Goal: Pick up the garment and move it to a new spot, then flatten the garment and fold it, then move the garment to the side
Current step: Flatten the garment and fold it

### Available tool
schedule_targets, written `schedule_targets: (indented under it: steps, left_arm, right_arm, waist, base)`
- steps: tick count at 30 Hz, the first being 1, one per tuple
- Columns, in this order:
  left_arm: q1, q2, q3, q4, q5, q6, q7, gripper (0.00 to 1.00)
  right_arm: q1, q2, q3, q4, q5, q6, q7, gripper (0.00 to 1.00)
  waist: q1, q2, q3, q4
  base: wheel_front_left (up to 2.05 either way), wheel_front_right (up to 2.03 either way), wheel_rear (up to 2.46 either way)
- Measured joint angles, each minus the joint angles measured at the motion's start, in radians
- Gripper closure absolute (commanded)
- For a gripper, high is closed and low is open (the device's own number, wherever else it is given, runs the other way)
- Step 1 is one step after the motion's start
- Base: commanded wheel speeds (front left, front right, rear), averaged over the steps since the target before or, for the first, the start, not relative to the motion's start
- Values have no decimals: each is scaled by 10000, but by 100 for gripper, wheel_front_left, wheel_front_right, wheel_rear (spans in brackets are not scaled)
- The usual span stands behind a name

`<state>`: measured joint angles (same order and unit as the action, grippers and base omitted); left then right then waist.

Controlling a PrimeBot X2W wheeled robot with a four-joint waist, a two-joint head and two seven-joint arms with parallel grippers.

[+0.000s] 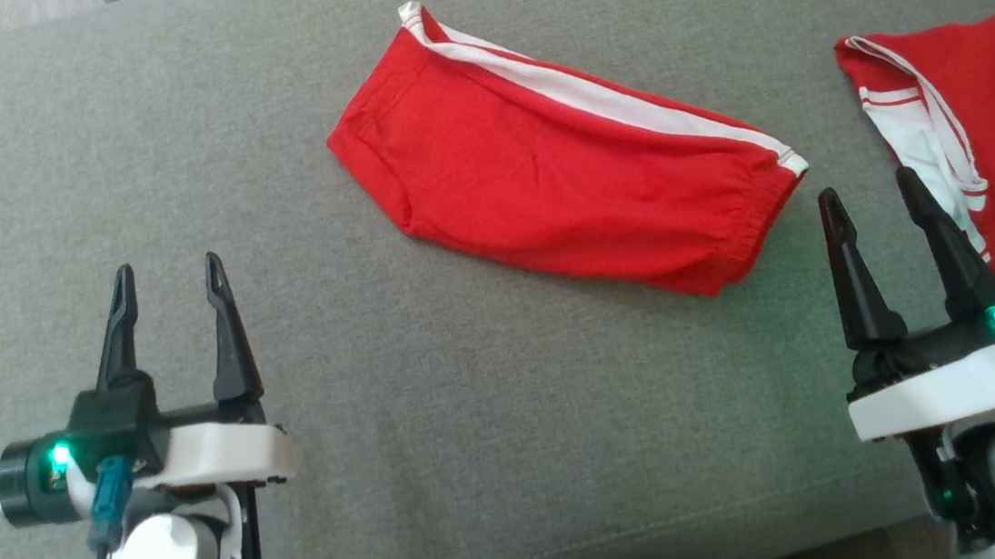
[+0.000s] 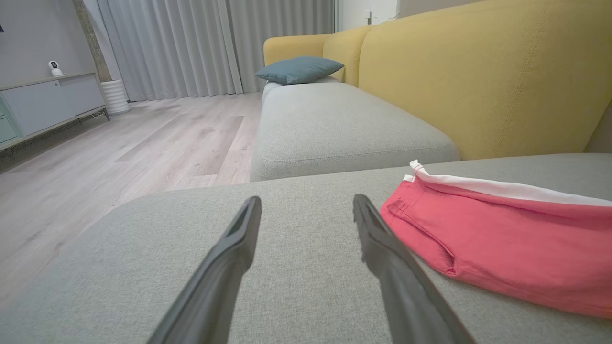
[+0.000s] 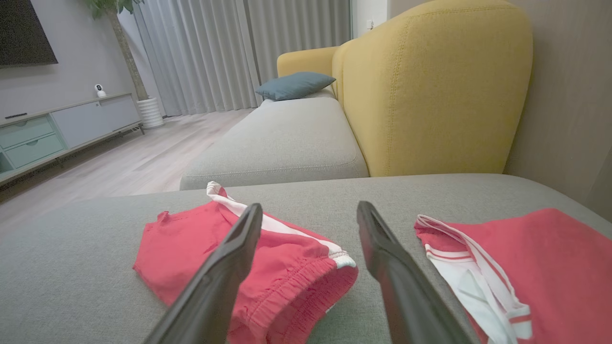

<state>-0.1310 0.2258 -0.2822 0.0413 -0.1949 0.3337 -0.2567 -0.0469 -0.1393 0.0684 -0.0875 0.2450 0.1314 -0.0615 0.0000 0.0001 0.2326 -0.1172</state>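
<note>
Head view — left end effector (image 1: 167, 264), right end effector (image 1: 865, 183) hover agape.

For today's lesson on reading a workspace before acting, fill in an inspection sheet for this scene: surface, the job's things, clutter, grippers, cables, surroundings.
Surface: grey seat cushion, flat, carrying both garments.
Job's things: red shorts with a white side stripe, lying flat mid-cushion, apparently folded.
Clutter: second red garment with white trim, at the robot's right, apart from the shorts.
Grippers: left gripper open over bare cushion; right gripper open, aimed at the gap between the garments; both hold nothing.
Cables: teal plug with a dark lead at the left wrist.
Surroundings: yellow backrest, blue pillow, wooden floor, grey curtains, low cabinet.
</note>
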Motion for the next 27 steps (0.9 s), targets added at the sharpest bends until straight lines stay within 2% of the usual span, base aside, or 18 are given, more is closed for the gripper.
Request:
schedule_targets:
  steps: [3,6,11,18,22,27]
  left_arm:
    - [-51,-8,-40,44,0,-67,0,0]
    - [-546,-12,-378,309,10,-391,12,0]
    - [-3030,-119,-1104,1319,119,-1490,803,0]
    - [-6225,-596,-1570,4826,-468,-3219,2495,0]
    - [-7241,-616,-1651,6995,-464,-3618,3292,0]
    - [-8316,-646,-1916,8705,-238,-3599,4295,0]
  right_arm:
    - [-2,4,-25,-38,-2,0,2,0]
    - [-12,10,-86,-136,-2,0,2,0]
    - [-121,25,-98,-255,-84,0,4,0]
    - [-769,132,52,8,-71,0,-36,0]
    - [-867,322,257,276,-58,0,-142,0]
    - [-864,339,199,525,17,0,-184,0]
  waist:
    - [0,0,83,-2]
    - [0,0,267,3]
    - [0,0,820,-36]
    - [0,-1,1593,-464]
    - [0,0,1864,-865]
    - [0,0,2043,-1217]
  base:
    - [0,0,0]
    - [0,0,0]
    - [0,0,0]
    - [0,0,0]
    - [0,0,0]
    - [0,0,0]
